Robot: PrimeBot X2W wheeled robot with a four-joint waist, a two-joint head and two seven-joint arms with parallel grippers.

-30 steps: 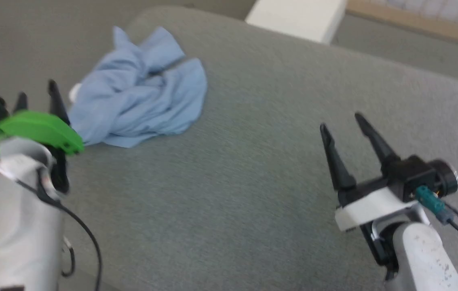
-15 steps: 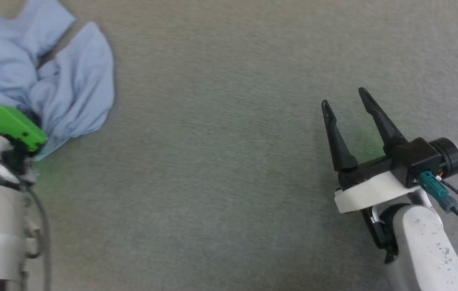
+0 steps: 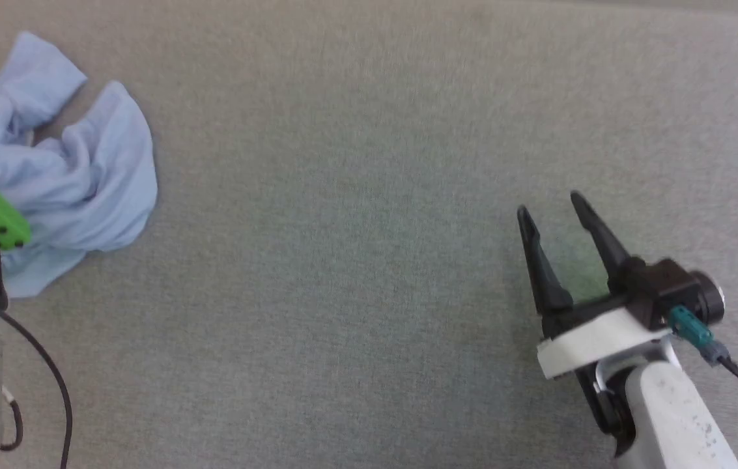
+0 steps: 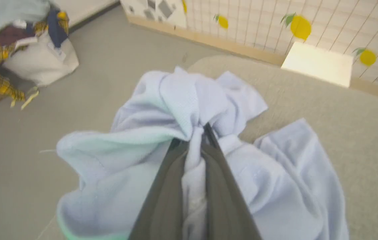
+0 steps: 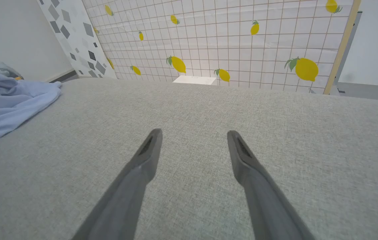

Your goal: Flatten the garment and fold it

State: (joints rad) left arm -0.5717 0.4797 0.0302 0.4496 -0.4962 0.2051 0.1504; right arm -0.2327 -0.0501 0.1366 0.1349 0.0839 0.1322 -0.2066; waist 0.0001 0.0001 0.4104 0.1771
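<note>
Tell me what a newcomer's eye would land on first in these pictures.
The crumpled light blue garment stands out, bunched at the far left of the plain grey surface; the left tool is pinched shut on a fold of it. At the lower right, the right tool hangs open over bare grey fabric. Beyond the surface, a tiled wall printed with yellow lemons catches the eye.

Grey woven upholstered surface (image 3: 369,195) across the foreground. Behind it, a white box (image 5: 194,80) against a white grid-tiled wall (image 5: 259,50) printed with yellow lemons, with a pale wooden strip (image 4: 209,39) along the base. Beside the tiles, a panel (image 5: 72,33) with grey geometric shapes, then a plain white wall (image 5: 8,36). Grey floor (image 4: 108,60) bearing a white bag (image 4: 42,60) stuffed with coloured cloth. Even, soft light.
</note>
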